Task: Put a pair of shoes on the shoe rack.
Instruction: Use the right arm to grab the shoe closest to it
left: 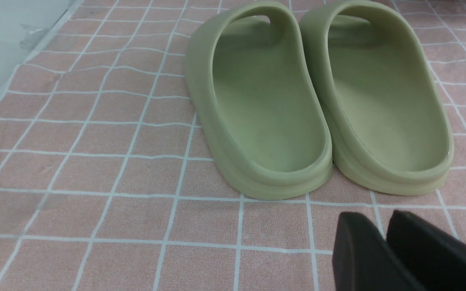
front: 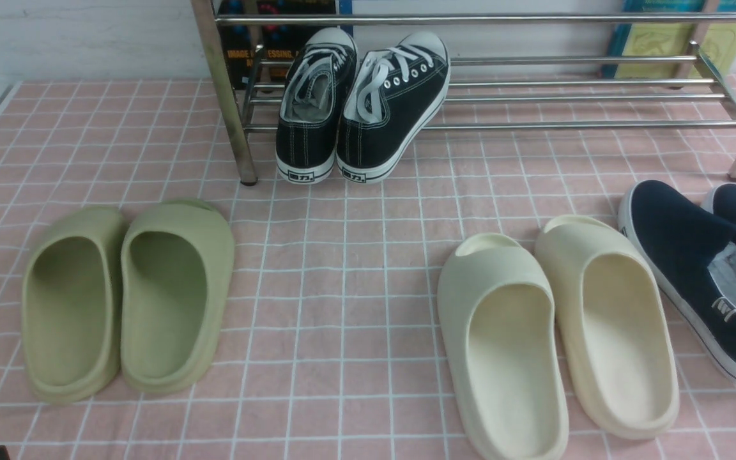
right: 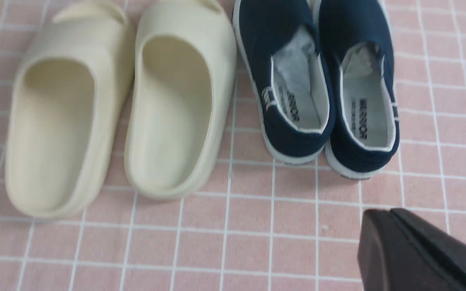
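The pair of navy slip-on shoes point(front: 681, 255) lies on the pink checked cloth at the far right, toes toward the rack, partly cut off by the frame edge. In the right wrist view both shoes point(right: 285, 60) lie side by side, pale lining showing. My right gripper point(right: 386, 212) is shut and empty, a little behind their heels. My left gripper point(left: 382, 220) is part open and empty, just behind the heels of the green slides point(left: 318, 101). The chrome shoe rack point(front: 534, 124) stands along the back.
Black lace-up sneakers point(front: 361, 102) lean on the rack's left part, heels on the cloth. Green slides point(front: 128, 300) lie front left and cream slides point(front: 553, 332) front right, right beside the navy shoes. Books stand behind the rack.
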Available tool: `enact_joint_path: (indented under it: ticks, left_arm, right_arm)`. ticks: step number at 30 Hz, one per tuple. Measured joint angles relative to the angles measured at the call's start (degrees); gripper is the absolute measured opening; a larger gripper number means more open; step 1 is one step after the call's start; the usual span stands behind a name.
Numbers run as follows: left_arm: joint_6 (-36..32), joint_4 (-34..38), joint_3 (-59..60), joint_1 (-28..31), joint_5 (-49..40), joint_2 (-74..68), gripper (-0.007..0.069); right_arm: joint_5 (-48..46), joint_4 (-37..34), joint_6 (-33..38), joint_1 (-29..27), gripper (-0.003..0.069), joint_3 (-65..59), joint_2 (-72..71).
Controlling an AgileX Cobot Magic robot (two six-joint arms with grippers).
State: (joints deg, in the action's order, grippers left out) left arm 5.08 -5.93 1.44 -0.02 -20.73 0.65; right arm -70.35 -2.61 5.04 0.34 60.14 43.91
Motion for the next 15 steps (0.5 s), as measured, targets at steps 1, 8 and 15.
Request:
enact_joint_path:
  ticks: [1,8,15]
  left_arm:
    - [0.0,0.0,0.0,0.0,0.0,0.0,0.0145]
    - [0.0,0.0,0.0,0.0,0.0,0.0,0.0148]
    - [0.0,0.0,0.0,0.0,0.0,0.0,0.0149]
  right_arm:
    - [-0.3,0.4,0.1,1.1,-0.0015,0.6,2.0]
    - [2.2,5.5,-1.5,6.8,0.0148,1.4,18.0]
    - [11.1,7.9,-4.0,6.8,0.0461,2.3,34.9]
